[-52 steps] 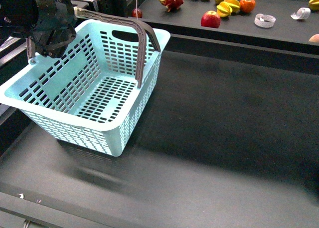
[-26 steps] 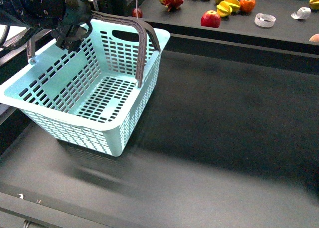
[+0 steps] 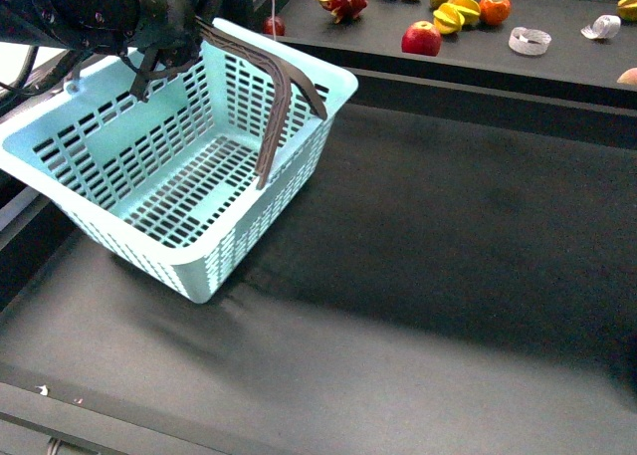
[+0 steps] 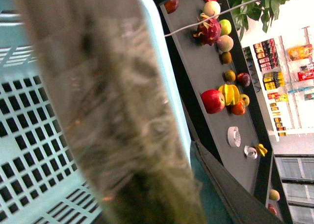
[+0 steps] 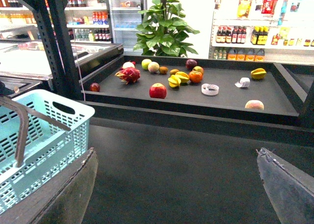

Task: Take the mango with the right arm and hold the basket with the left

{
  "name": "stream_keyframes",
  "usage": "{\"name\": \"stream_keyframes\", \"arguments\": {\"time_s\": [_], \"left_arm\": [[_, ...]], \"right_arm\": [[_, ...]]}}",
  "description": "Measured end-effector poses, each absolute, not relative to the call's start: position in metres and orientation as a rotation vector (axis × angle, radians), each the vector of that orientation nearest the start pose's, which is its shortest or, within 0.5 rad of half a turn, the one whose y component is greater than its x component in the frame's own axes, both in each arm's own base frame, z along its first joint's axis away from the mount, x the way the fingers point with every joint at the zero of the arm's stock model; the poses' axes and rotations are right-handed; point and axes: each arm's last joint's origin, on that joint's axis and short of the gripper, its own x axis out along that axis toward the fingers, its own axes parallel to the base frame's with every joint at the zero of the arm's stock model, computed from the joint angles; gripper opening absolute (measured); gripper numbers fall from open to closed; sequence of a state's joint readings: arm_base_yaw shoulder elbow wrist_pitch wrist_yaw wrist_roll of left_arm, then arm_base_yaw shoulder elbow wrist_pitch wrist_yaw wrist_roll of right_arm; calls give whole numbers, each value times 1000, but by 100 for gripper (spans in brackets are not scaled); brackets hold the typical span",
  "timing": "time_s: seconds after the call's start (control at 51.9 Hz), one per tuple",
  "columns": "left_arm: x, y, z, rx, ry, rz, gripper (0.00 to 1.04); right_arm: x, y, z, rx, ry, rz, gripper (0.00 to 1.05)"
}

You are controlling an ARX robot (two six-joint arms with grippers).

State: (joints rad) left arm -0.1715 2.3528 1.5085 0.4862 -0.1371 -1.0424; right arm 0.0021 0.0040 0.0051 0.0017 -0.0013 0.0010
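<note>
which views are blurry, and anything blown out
Left wrist view: a brownish shape at the lens is badly out of focus, the basket lattice sharper, the shop beyond washed out. Front view: mostly crisp, soft shadow under the basket. Right wrist view: right gripper soft, fruit shelf sharp.

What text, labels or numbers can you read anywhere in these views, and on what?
None is legible.
Bottle labels: too small to read.
Packets above them: print blurred.
Basket: no print visible.
</note>
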Motion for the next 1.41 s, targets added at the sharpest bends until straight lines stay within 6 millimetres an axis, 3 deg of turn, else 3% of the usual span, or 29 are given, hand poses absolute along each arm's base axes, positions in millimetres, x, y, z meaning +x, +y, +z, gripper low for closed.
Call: {"name": "stream_keyframes", "arguments": {"time_s": [0.058,0.328,0.559,0.771,0.964,1.118,1.407], "left_arm": [[489,-86,117,-955,347,128,9],[444,-87,126,-742,366,8,9],[403,-95,151,-544,294,-189,9],[361,-118,177,-401,220,-412,9],[330,-147,173,-307,222,-595,9],[318,-163,167,-277,237,-688,9],[317,-173,153,-246,222,-785,9]], "right_arm": [[98,0,165,1,-3,3,97],[98,0,165,1,-3,3,97],[98,0,165,1,-3,3,97],[98,0,165,1,-3,3,97],[98,0,165,1,-3,3,97],[98,0,165,1,-3,3,97],[98,0,165,1,-3,3,97]]}}
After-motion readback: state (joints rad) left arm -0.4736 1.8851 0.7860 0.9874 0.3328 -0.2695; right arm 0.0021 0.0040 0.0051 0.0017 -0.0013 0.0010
